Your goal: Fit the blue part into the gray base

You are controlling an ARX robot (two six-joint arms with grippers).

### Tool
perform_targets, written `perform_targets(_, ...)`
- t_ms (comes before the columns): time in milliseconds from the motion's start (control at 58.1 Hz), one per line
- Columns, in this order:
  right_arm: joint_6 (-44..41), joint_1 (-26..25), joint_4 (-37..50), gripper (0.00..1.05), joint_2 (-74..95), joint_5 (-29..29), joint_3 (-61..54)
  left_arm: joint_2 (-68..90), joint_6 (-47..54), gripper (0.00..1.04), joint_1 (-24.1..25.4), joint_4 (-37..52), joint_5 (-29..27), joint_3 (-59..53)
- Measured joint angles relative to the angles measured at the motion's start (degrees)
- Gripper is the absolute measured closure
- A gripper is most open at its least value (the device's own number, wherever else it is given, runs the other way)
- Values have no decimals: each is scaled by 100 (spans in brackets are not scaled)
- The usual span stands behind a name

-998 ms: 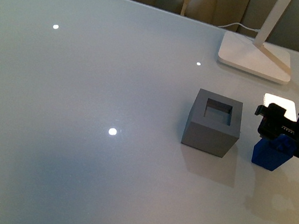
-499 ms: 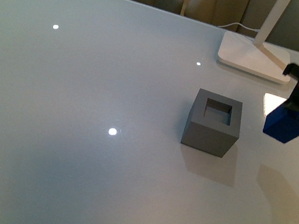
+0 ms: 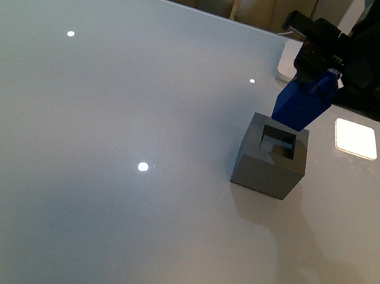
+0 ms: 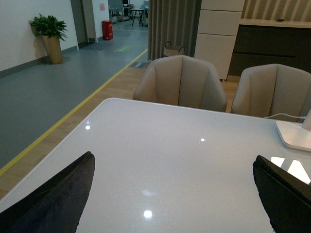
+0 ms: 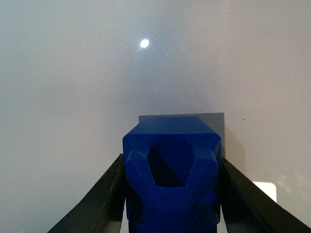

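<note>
The right gripper (image 3: 322, 71) is clenched on the blue part (image 3: 299, 105), its fingers (image 5: 109, 196) pressed against both sides of the block. The part hangs tilted in the air just above the gray base (image 3: 270, 156), over the cube's 12-to-1 o'clock edge and not inside the square hole. The base stands on the white bench (image 3: 103, 134), toward 3 o'clock from centre. The left gripper (image 4: 170, 194) is spread wide and grasps nothing.
</note>
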Motion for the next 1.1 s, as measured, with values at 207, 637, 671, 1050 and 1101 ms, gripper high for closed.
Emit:
perform_targets(207, 85, 31, -13, 60, 258, 55, 31, 0, 0, 7, 0, 0, 0, 0)
perform_targets(637, 127, 66, -22, 60, 341, 116, 31, 0, 0, 7, 0, 0, 0, 0)
perform_targets(671, 127, 70, -31, 60, 343, 125, 31, 0, 0, 7, 0, 0, 0, 0)
perform_targets(1050, 146, 140, -210, 60, 393, 170, 31, 0, 0, 7, 0, 0, 0, 0)
perform_targets(1101, 146, 138, -214, 60, 396, 175, 31, 0, 0, 7, 0, 0, 0, 0)
